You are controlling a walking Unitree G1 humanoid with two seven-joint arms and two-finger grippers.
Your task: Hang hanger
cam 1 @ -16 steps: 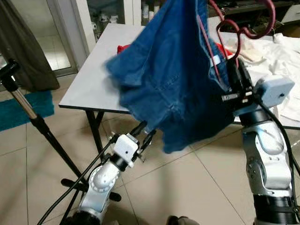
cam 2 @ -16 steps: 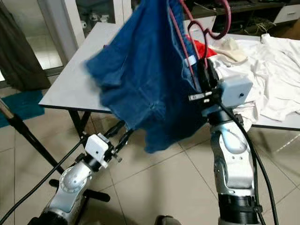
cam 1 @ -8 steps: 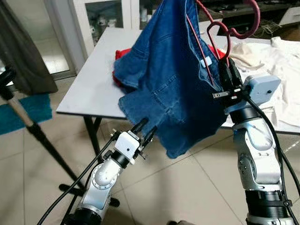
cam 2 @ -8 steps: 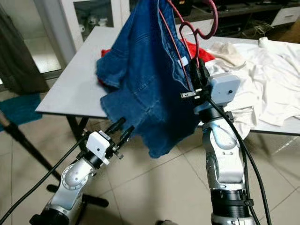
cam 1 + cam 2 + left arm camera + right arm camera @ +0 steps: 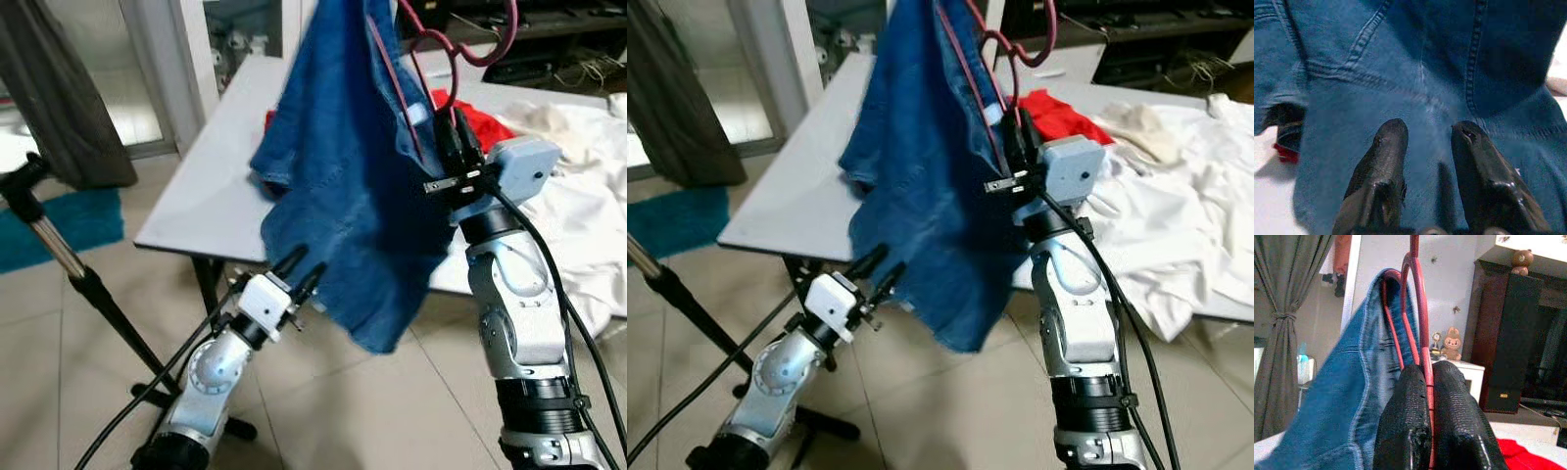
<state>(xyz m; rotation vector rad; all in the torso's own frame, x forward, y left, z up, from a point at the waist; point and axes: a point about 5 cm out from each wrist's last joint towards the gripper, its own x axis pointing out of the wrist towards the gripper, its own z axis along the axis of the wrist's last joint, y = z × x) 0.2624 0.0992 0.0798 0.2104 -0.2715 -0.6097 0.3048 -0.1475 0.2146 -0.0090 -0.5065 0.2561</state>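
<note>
One grey table (image 5: 211,186) | white cloths (image 5: 1176,225) | tiled floor (image 5: 59,323)

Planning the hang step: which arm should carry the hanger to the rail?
Right. The right gripper is already shut on the red hanger with the blue denim garment draped over it. The left gripper sits low, open, holding nothing.

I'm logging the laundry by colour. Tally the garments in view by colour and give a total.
Blue: 1, the denim garment on the red hanger held by the right hand.
Red: 1, the red cloth on the table.
White or cream: cannot separate the white pile; counted as 1.
Total: 3.
</note>
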